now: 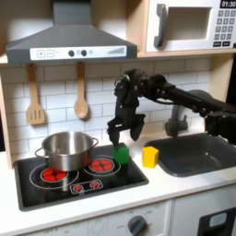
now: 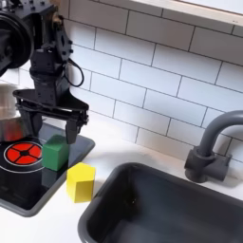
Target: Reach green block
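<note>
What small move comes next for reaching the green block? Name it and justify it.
Probably a short straight descent. The end effector hangs open just above the green block, fingers straddling it in the second exterior view, with the yellow block standing clear beside it.

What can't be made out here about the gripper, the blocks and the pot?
- Gap between black gripper and small green cube: touching or hovering, unclear in both exterior views.
- Steel pot: cut off by the second exterior view's left edge and partly behind the arm.
- Yellow block: blurred in the first exterior view; face details unreadable.
- Pot contents: hidden by its wall in the first exterior view.
</note>
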Available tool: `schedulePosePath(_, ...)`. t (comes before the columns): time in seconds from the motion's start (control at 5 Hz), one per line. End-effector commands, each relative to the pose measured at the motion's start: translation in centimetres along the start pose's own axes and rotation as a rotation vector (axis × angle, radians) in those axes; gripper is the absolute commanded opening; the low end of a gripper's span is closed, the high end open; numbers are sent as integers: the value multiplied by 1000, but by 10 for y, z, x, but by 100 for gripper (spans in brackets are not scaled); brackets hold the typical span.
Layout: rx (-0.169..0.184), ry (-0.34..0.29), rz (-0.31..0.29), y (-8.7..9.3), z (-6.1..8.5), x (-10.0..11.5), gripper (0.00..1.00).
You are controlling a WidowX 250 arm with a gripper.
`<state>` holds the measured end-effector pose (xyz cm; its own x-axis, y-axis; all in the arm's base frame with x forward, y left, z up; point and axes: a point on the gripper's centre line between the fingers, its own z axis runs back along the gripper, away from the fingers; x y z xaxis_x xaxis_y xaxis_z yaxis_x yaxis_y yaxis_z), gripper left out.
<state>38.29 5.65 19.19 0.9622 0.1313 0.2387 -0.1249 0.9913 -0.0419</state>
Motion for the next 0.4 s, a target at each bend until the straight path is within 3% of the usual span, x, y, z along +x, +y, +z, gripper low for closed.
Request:
schedulePosePath(0.0, -1, 27, -11, 1, -16, 4, 100)
schedulePosePath(0.2, 1, 45, -28, 1, -23, 2, 100)
